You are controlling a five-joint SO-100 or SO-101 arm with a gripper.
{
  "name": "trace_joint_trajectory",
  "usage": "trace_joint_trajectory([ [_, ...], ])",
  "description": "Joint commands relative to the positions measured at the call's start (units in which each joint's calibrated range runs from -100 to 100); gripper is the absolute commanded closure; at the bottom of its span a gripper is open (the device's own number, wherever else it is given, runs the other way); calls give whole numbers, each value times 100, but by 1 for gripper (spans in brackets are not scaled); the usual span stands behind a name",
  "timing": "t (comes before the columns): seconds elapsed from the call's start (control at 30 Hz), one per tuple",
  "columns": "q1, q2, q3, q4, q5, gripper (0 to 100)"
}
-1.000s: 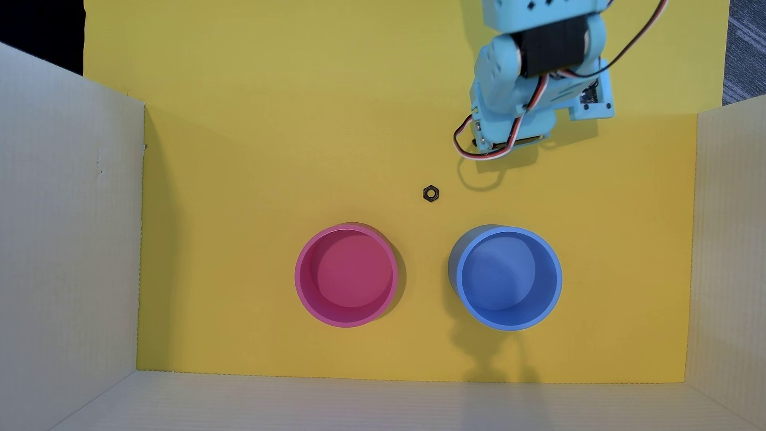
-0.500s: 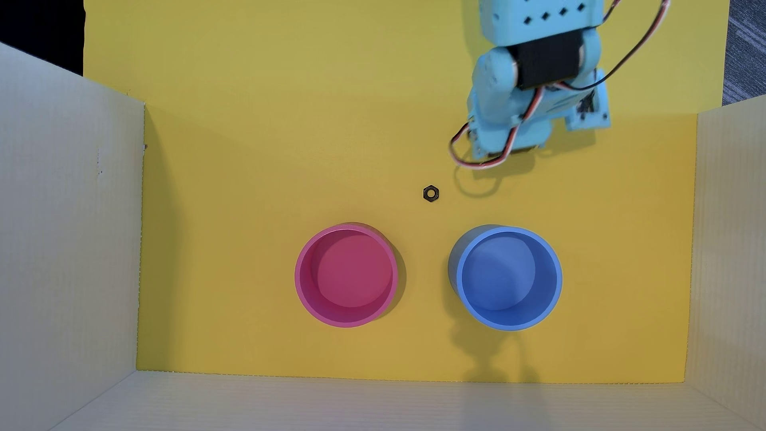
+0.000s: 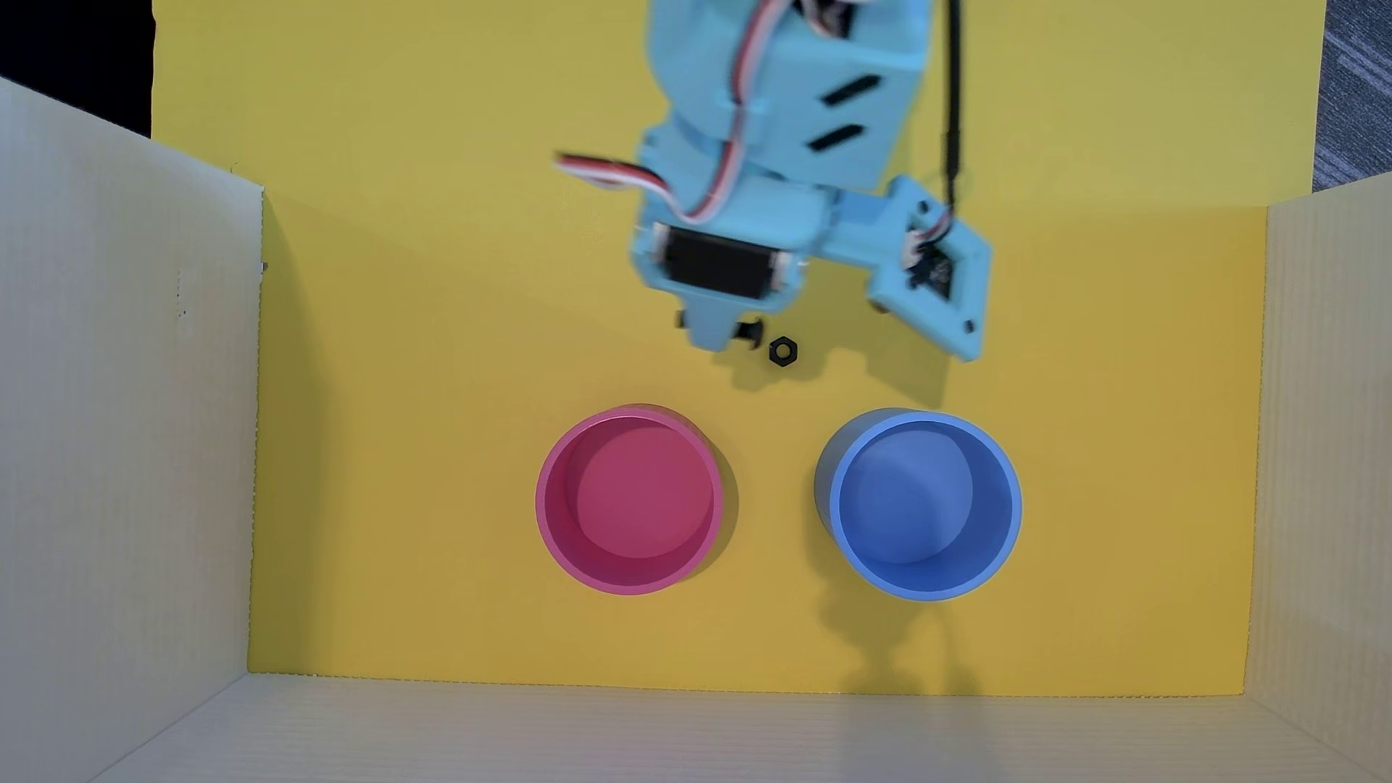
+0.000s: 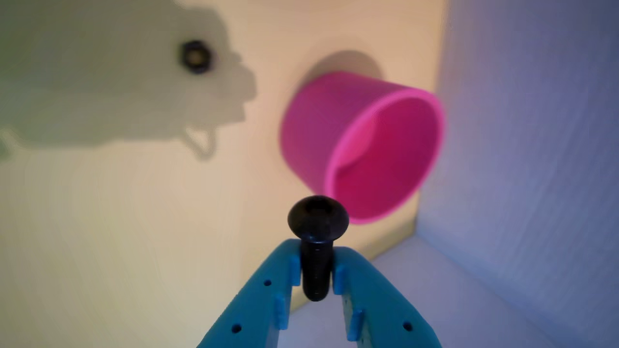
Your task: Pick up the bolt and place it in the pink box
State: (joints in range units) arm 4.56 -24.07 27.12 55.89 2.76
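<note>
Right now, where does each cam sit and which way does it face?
Overhead view: fixed above, looking straight down on the yellow floor; shows the arm, the tool, the nut, the pink box and the blue cup.
Wrist view: rides behind the tool, facing past its tips; only the two blue fingers show, shut on the bolt.
Shared: bolt, nut, pink box, floor.
</note>
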Motion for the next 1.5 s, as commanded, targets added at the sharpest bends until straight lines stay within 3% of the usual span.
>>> trace_joint_trajectory([
  [0.0,199,513,-934,44,18,99],
  [0.87,207,4360,-5909,1614,-23,99],
  [1.17,199,4461,-6045,1863,-2,79],
  [1.23,199,4461,-6045,2026,18,84],
  [1.3,192,4452,-6072,2172,18,98],
  [1.47,155,4048,-6009,2661,24,98],
])
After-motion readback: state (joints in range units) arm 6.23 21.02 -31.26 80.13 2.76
